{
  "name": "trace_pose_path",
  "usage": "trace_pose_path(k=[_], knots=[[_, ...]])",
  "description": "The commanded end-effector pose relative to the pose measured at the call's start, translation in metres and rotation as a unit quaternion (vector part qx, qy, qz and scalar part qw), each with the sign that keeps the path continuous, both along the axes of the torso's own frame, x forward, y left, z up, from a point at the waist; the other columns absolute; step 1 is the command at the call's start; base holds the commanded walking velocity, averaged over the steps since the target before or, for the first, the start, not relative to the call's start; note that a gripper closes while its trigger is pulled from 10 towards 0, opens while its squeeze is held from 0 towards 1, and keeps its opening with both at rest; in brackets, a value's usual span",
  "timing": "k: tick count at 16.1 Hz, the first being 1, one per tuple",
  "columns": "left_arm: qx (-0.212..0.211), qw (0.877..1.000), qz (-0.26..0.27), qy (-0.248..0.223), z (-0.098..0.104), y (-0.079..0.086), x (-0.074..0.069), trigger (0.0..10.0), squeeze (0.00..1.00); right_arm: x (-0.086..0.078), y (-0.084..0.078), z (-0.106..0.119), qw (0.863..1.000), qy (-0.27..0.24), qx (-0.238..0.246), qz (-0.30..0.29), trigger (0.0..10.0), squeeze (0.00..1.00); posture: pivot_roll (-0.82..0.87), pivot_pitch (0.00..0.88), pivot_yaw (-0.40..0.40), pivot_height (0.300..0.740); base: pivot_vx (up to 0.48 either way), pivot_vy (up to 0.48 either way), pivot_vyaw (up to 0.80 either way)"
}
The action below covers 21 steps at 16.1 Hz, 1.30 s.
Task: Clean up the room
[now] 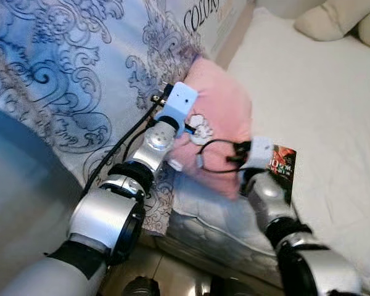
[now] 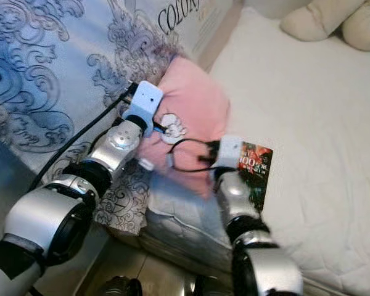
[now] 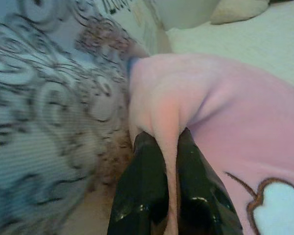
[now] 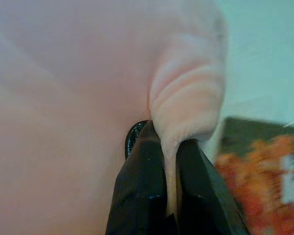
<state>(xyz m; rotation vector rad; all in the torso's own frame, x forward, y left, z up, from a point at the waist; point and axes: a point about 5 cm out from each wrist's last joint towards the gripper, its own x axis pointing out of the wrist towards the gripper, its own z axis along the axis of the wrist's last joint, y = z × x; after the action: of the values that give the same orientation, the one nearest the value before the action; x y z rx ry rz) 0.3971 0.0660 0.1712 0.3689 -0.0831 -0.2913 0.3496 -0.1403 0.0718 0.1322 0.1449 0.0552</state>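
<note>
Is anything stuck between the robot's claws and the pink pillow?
No. Both grippers already pinch the pink pillow: the left gripper grips one fold, the right gripper another. Nothing sits between fingers and fabric. A dark booklet lies beside it on the bed.

A soft pink pillow [image 1: 219, 117] lies at the bed's edge, just above centre of the head views, at about twelve o'clock from the robot's arms. Its fleecy cover carries a white flower-like patch outlined in brown near its lower edge. Two folds of the fabric are pinched up into ridges, one at its nine o'clock side, one at its five o'clock corner. The pillow slumps, tilted.
</note>
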Motion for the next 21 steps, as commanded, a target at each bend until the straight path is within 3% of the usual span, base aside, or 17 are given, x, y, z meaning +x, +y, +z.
trace_pose_path(k=[1,4,7,9,15,16,21], knots=[[-0.037,0.998,0.002,-0.048,0.024,0.000,0.004,10.0,0.00,0.001,-0.010,0.006,0.999,-0.023,-0.006,-0.023,10.0,0.00,-0.06,0.128,0.004,0.740,0.000,0.000,0.00],[-0.017,0.999,-0.020,-0.042,0.014,-0.008,0.000,10.0,0.00,-0.006,-0.005,-0.005,1.000,-0.008,-0.001,-0.030,10.0,0.00,-0.06,0.131,-0.002,0.740,0.000,0.000,0.00],[0.034,0.999,-0.029,-0.020,-0.002,-0.005,-0.004,10.0,0.00,-0.030,0.032,-0.043,0.996,0.087,0.037,0.001,10.0,0.00,-0.06,0.136,-0.006,0.740,0.000,0.000,0.00],[0.053,0.998,-0.028,-0.014,-0.007,-0.004,-0.004,10.0,0.00,-0.035,0.050,-0.048,0.992,0.113,0.054,0.012,10.0,0.00,-0.06,0.133,0.000,0.740,0.000,0.000,0.00],[0.062,0.998,-0.023,-0.022,0.001,-0.003,-0.001,10.0,0.00,-0.032,0.071,-0.043,0.989,0.122,0.077,0.024,10.0,0.00,-0.06,0.131,-0.003,0.740,0.000,0.000,0.00],[0.047,0.999,-0.014,-0.018,0.001,-0.001,0.000,10.0,1.00,-0.031,0.069,-0.042,0.989,0.119,0.079,0.022,10.0,1.00,-0.05,0.129,-0.009,0.740,0.000,0.000,0.00],[0.022,1.000,-0.011,-0.011,-0.006,0.007,-0.003,10.0,1.00,-0.030,0.066,-0.037,0.992,0.092,0.088,0.013,10.0,1.00,-0.05,0.122,-0.013,0.740,0.000,0.000,0.00]])
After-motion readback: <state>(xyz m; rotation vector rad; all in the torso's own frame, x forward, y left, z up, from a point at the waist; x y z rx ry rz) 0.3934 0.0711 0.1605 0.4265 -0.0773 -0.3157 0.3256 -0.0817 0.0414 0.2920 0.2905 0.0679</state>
